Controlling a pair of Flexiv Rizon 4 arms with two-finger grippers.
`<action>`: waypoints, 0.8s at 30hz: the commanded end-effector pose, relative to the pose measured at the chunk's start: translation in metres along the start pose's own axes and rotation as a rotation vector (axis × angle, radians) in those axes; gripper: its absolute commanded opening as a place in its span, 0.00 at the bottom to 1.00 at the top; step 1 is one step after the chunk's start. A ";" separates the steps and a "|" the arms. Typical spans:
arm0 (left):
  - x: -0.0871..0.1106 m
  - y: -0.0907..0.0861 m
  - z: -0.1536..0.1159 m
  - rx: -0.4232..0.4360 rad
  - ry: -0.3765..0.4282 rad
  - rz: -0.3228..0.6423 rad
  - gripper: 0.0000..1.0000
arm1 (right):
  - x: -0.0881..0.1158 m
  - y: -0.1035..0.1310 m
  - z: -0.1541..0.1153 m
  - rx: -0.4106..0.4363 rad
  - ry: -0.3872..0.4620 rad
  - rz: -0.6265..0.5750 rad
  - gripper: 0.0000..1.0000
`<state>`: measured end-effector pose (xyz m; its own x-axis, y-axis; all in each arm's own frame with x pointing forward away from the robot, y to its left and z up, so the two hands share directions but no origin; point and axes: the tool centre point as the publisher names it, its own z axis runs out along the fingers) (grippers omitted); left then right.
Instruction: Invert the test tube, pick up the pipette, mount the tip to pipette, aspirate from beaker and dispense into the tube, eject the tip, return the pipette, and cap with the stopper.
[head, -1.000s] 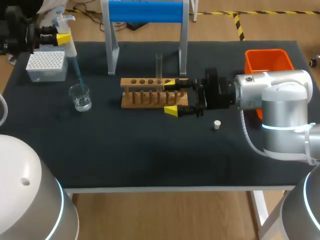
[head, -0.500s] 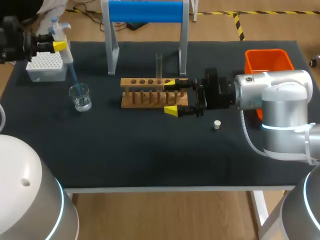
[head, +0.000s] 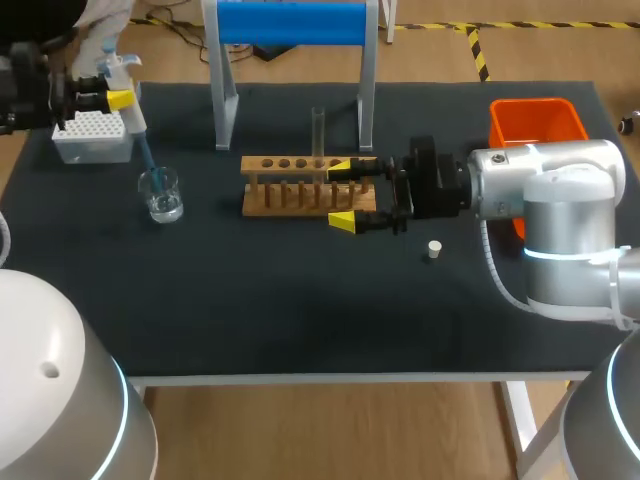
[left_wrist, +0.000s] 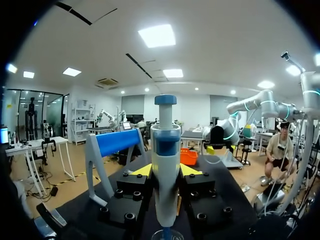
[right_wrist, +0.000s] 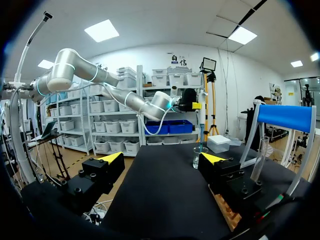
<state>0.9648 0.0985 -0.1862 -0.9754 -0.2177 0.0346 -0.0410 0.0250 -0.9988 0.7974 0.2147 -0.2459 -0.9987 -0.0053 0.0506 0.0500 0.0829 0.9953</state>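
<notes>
Your left gripper (left_wrist: 165, 172) is clamped on the pipette (left_wrist: 165, 150), a yellow-tipped finger on each side of its white body. The pipette's blue tip (head: 147, 155) slants down to the mouth of the beaker (head: 161, 195) just below, and the tip box (head: 92, 135) sits close beside the gripper. Your right gripper (head: 342, 194) holds nothing, its fingers wide apart at the end of the wooden rack (head: 290, 195); the test tube (head: 318, 128) stands upright in that rack just past the fingers, and the white stopper (head: 433, 250) lies on the table (head: 300, 300) back beside the wrist.
</notes>
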 end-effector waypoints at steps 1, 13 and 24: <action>-0.003 0.007 0.000 0.008 0.007 -0.003 0.00 | 0.000 0.000 -0.001 0.001 0.002 0.000 1.00; -0.003 0.020 0.000 0.023 0.006 -0.015 0.00 | 0.000 0.000 -0.001 0.001 0.002 0.000 1.00; -0.001 0.023 -0.001 0.021 0.005 -0.022 0.00 | 0.000 0.000 -0.001 0.001 0.002 0.000 1.00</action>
<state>0.9639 0.0985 -0.2082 -0.9741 -0.2185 0.0581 -0.0602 0.0031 -0.9982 0.7973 0.2148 -0.2459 -0.9987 -0.0054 0.0506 0.0500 0.0829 0.9953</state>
